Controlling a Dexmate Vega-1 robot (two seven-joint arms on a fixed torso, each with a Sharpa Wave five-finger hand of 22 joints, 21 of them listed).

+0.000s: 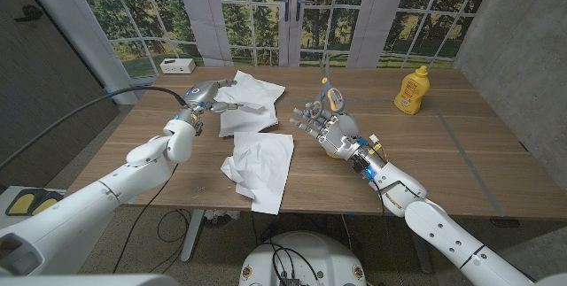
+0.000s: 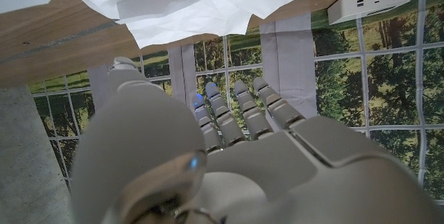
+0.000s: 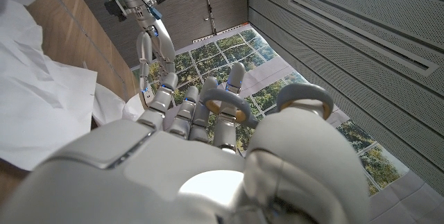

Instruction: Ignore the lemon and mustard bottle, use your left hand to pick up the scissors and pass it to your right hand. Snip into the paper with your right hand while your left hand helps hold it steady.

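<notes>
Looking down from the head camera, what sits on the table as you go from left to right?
White power strip → left hand above the far crumpled paper → near paper → right hand holding the scissors → mustard bottle.

The table [image 1: 461, 158] is viewed from above by the head camera, facing the windows. Each wrist view is taken close behind its own hand, the left one turned over, the right one on its side. Crumpled paper [image 2: 201, 5] is shared by all three.
</notes>
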